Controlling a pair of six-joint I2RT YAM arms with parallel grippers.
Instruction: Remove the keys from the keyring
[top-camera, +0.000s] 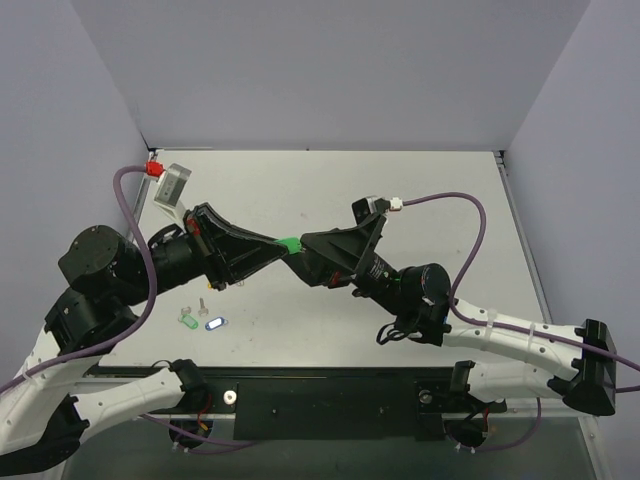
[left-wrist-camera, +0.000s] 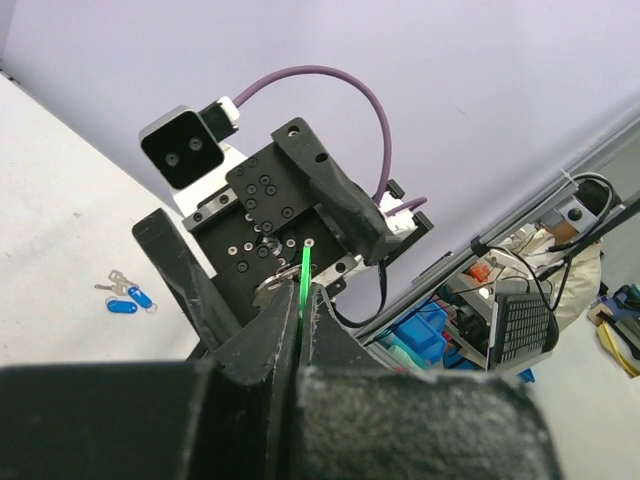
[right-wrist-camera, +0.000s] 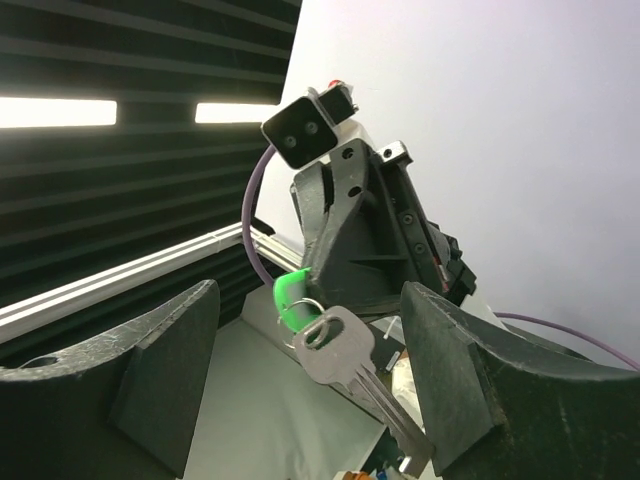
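My left gripper (top-camera: 274, 250) is shut on the bright green key tag (top-camera: 289, 243) and holds it above the table. In the left wrist view the tag (left-wrist-camera: 303, 268) shows edge-on between the closed fingers (left-wrist-camera: 270, 335). In the right wrist view the tag (right-wrist-camera: 290, 297) sticks out of the left gripper (right-wrist-camera: 350, 240). A thin metal ring (right-wrist-camera: 309, 306) joins the tag to a silver key (right-wrist-camera: 352, 352), which hangs down. My right gripper (right-wrist-camera: 312, 340) is open, its fingers either side of the key without touching it. It faces the left gripper (top-camera: 280, 248).
On the table under the left arm lie a blue tag (top-camera: 215, 323), a pale green tag (top-camera: 186, 320) and a small key (top-camera: 203, 305). Two blue tags with a key (left-wrist-camera: 125, 298) show in the left wrist view. Purple walls enclose the table.
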